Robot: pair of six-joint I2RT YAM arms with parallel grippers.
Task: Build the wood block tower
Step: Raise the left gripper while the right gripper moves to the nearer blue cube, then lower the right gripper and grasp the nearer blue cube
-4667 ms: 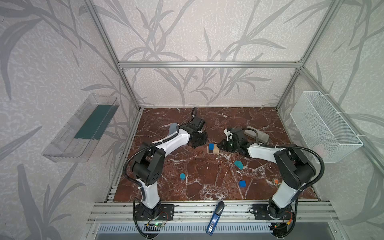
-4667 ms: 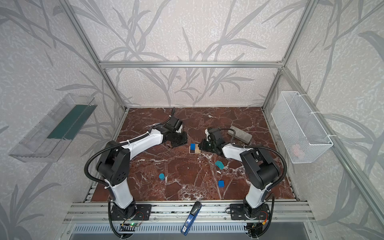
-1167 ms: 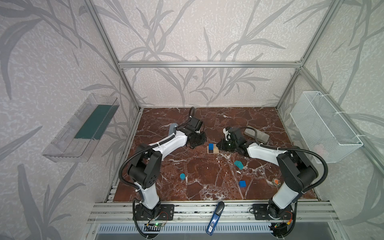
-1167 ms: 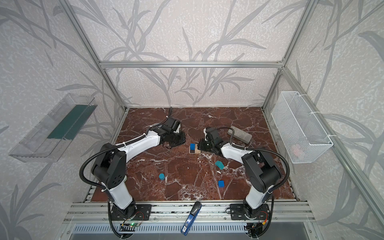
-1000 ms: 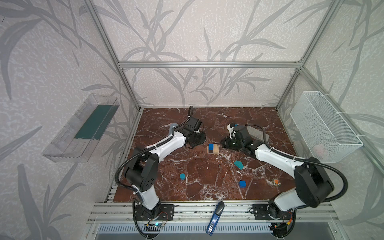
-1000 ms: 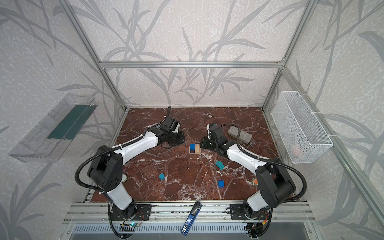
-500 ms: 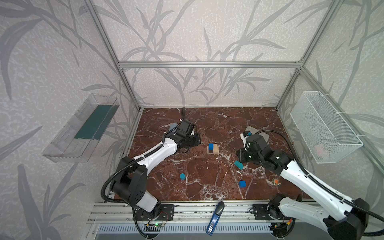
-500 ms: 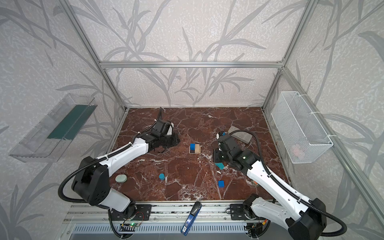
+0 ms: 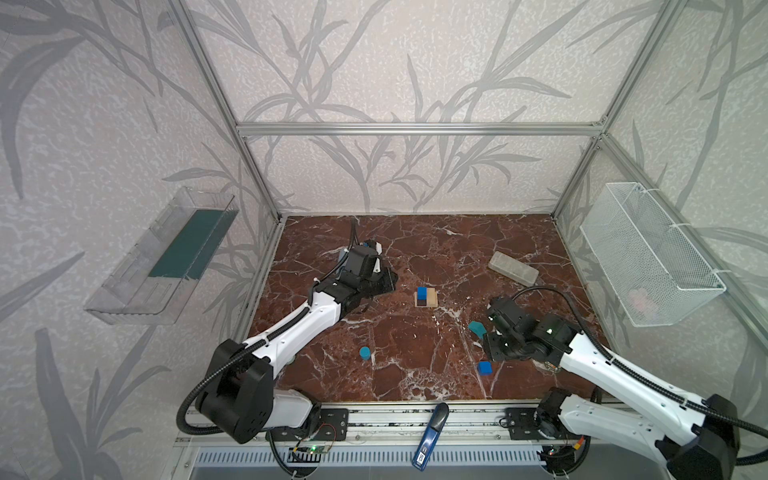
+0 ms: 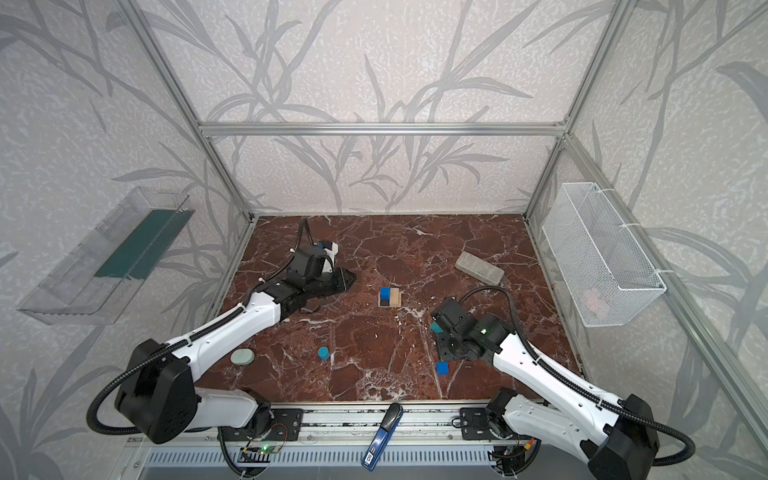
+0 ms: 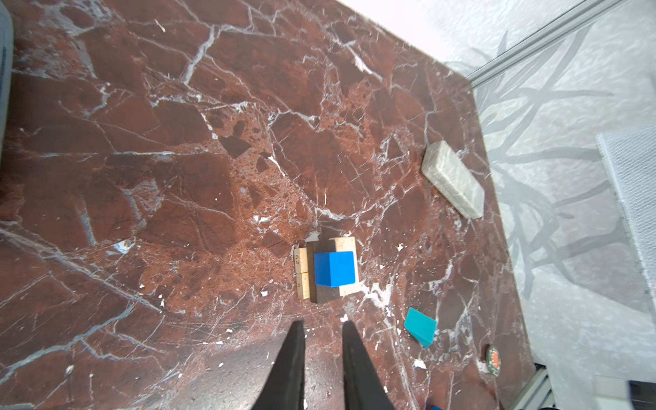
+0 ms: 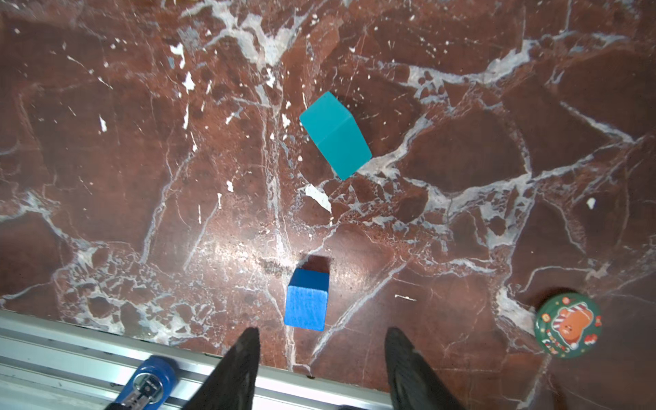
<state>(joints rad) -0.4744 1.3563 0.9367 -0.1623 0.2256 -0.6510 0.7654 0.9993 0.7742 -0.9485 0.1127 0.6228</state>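
Left gripper (image 11: pixel 321 324) is seen with jaws narrowly parted and nothing between them; the tips are pointed at the tower (image 11: pixel 328 273), near it but not touching. Right gripper (image 12: pixel 321 332) is seen with jaws spread wide and nothing held; a loose blue cube (image 12: pixel 307 300) is found just ahead of the tips, untouched. The tower is located mid-table in both top views; it is made up of pale bars (image 11: pixel 346 245) and a dark bar (image 11: pixel 324 296) laid flat side by side, with a stacked blue cube (image 11: pixel 334 268) set on top. A teal piece (image 12: pixel 335 135) is lying on its side beyond the loose blue cube, apart from it. A blue cylinder (image 9: pixel 365 353) is stood alone on the table (image 9: pixel 415 374) at front left, well apart from the tower. A grey brick (image 9: pixel 513 269) is noted at back right; a round green tin (image 12: pixel 567 326) is noted near the right gripper.
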